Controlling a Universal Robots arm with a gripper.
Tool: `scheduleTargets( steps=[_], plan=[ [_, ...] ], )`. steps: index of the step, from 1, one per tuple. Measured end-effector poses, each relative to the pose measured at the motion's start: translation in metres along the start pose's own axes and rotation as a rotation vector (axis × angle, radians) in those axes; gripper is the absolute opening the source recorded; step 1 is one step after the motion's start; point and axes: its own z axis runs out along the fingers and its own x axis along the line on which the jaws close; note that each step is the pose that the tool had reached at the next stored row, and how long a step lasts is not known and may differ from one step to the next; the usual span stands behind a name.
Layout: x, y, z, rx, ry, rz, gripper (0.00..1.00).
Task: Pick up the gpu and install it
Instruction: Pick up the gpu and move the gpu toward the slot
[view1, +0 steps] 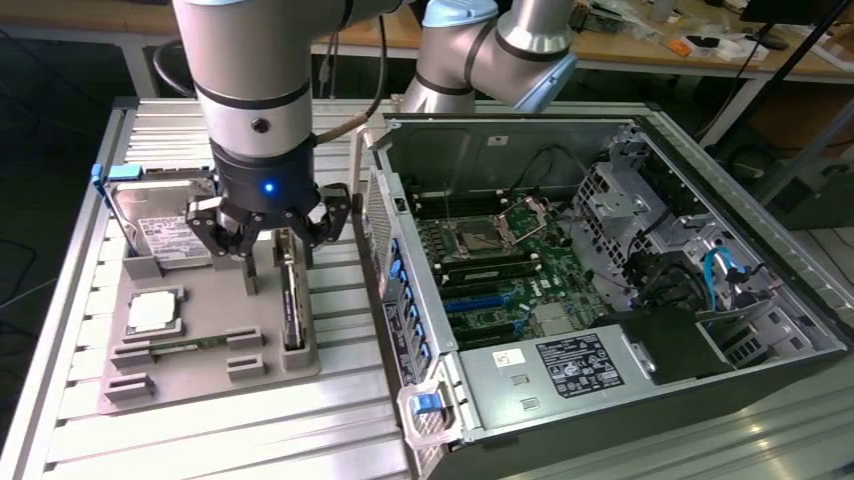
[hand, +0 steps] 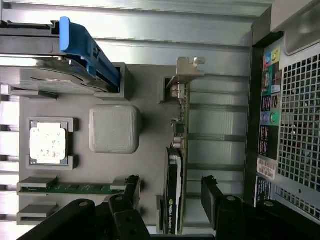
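Hand (hand: 170, 181), fingers apart, hovers astride the gpu (hand: 173, 165) standing edgewise in the tray (hand: 150, 100); likely stiff, light, fragile, best gripped by its flat faces.

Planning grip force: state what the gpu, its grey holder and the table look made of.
The gpu: dark circuit board with a shiny bent metal bracket. The grey holder: matte, uniform, probably plastic. The table: ribbed, brightly reflective slats, likely aluminium.

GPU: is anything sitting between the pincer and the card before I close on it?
Nothing visible does. The open pincer has its fingers either side of the gpu, which stands on edge in the grey holder; the gaps look bare.
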Motion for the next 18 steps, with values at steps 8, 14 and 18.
scheduleTargets(
  steps=[8, 14, 18],
  plan=[
    [0.0, -0.0009, 0.0149, 0.0012, -0.0031, 0.056, 0.62],
    [0.0, -0.0012, 0.0234, 0.0013, -0.0034, 0.063, 0.62],
    [0.001, -0.0014, 0.031, 0.001, -0.0027, 0.044, 0.62]
  ],
)
